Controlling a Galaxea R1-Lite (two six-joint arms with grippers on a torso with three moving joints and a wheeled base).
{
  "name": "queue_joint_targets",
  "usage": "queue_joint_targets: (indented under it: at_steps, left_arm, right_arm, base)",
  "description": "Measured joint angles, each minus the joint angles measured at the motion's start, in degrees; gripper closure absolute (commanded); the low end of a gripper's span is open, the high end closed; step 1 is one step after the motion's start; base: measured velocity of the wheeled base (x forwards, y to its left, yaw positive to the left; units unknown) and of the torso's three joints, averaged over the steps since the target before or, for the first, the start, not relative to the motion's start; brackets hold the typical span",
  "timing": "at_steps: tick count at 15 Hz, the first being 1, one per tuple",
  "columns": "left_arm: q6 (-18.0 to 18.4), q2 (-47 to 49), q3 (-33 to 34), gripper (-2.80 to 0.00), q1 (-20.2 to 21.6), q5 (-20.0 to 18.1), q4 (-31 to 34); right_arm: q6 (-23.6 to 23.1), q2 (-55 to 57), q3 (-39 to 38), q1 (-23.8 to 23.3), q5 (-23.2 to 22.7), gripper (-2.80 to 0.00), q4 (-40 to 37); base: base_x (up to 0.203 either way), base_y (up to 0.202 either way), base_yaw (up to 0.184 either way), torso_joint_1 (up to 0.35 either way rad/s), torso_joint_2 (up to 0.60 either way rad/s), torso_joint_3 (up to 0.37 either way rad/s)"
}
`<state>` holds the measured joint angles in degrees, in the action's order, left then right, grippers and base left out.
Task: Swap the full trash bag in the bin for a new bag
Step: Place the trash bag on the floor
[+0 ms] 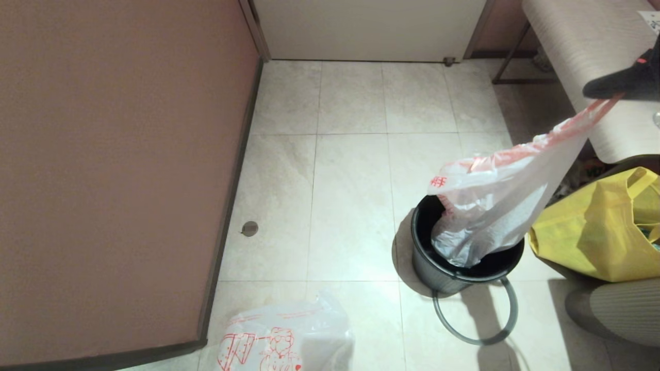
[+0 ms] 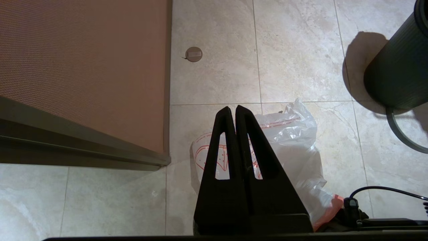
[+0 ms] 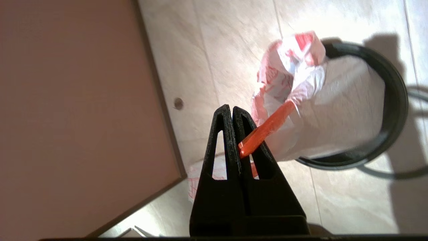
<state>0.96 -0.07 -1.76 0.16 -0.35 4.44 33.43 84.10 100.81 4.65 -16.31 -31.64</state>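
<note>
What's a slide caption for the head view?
Right pincer lifts milky-white full plastic trash bag by its orange-red handle from round black plastic bin.

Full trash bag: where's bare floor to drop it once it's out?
Open tiles between the brown wall panel and the bin, above the new bag. Crowded right of and below the bin: yellow tote bag, grey hoop.

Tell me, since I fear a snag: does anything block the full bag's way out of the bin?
Nothing visible does. The right gripper pinches the full trash bag by its orange handle; its bottom sits inside the bin, whose grey hoop lies beside.
</note>
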Motion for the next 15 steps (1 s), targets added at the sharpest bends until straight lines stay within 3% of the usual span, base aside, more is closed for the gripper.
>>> queue_joint_targets:
  at_steps: [3,5,9,12,15]
  left_arm:
    - [0.0,0.0,0.0,0.0,0.0,-0.01,0.0]
    - [0.02,0.0,0.0,0.0,0.0,-0.03,0.02]
    - [0.0,0.0,0.0,0.0,0.0,-0.01,0.0]
    - [-0.01,0.0,0.0,0.0,0.0,-0.03,0.0]
    - [0.0,0.0,0.0,0.0,0.0,0.0,0.01]
  right_arm:
    - [-2.64,-0.71,11.44,0.73,0.53,0.0,-4.61]
    - [-6.2,-1.66,13.31,0.61,2.2,0.0,-1.14]
    - [-13.04,-2.46,13.86,-3.11,5.45,0.0,16.5]
    - [-24.66,-0.22,13.94,-4.05,10.31,0.0,31.54]
    - [-34.26,5.33,13.97,-5.36,10.84,0.0,41.16]
  base:
    - [0.0,0.0,0.0,0.0,0.0,0.0]
    - [0.0,0.0,0.0,0.0,0.0,0.0]
    - [0.0,0.0,0.0,0.0,0.0,0.0]
    - [0.0,0.0,0.0,0.0,0.0,0.0]
    - [0.0,0.0,0.0,0.0,0.0,0.0]
